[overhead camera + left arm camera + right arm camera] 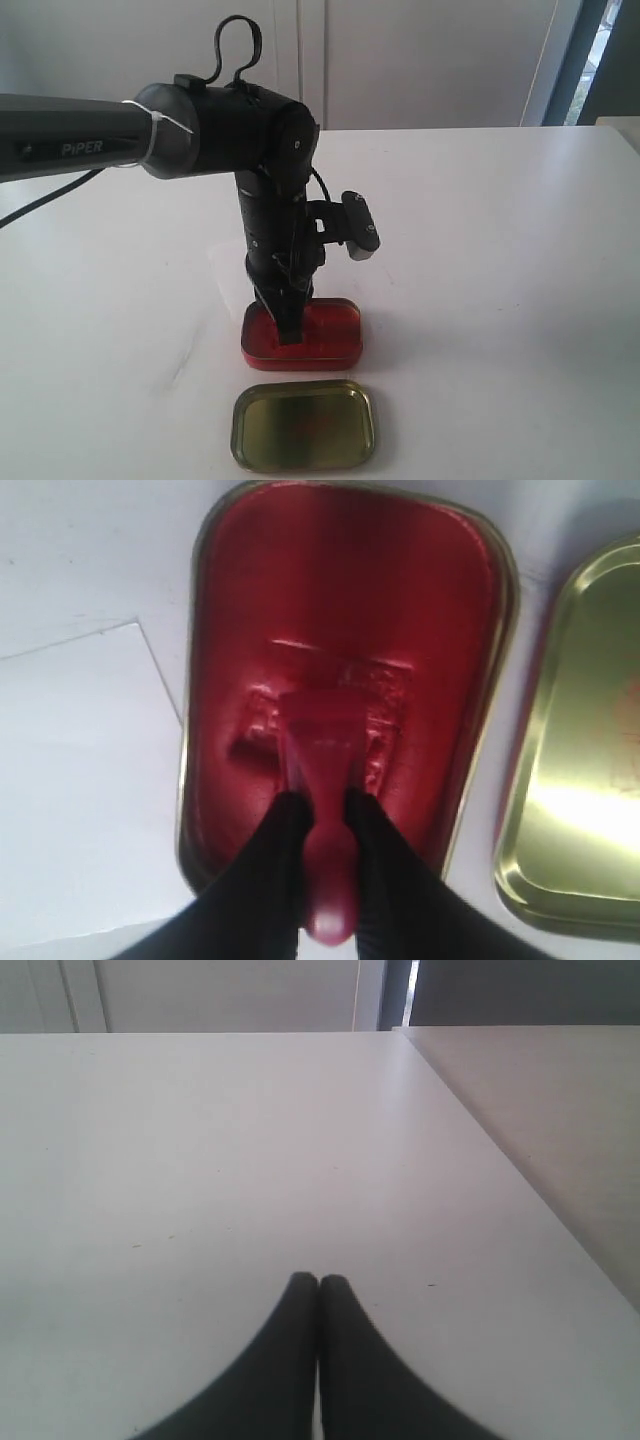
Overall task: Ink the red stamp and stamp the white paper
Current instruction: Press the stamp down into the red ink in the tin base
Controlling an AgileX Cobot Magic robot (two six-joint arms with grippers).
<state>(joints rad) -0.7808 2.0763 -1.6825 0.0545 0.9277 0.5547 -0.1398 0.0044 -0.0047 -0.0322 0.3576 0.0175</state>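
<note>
1. The white surface (500,300) carries everything and is bare around the right gripper.
2. The left arm (200,125) reaches in from the left of the exterior view and bends straight down over the red tin.
3. The red tin (300,358) sits open near the middle of the surface, and its ink pad (350,590) shows rectangular press marks.
4. The gold lid (303,425) lies inside-up just beside the tin, on the camera's side in the exterior view.
5. The white paper (80,780) lies flat just beside the tin, on the side away from the lid.
6. The left gripper (325,802) points down into the tin, clenched on the handle of the red stamp.
7. The right gripper (319,1282) is clenched with its fingers pressed together and nothing between them, high over the bare surface.
8. The red stamp (325,745) stands inside the tin, its handle between the left fingers and its base down on the ink pad, near the pad's middle.
</note>
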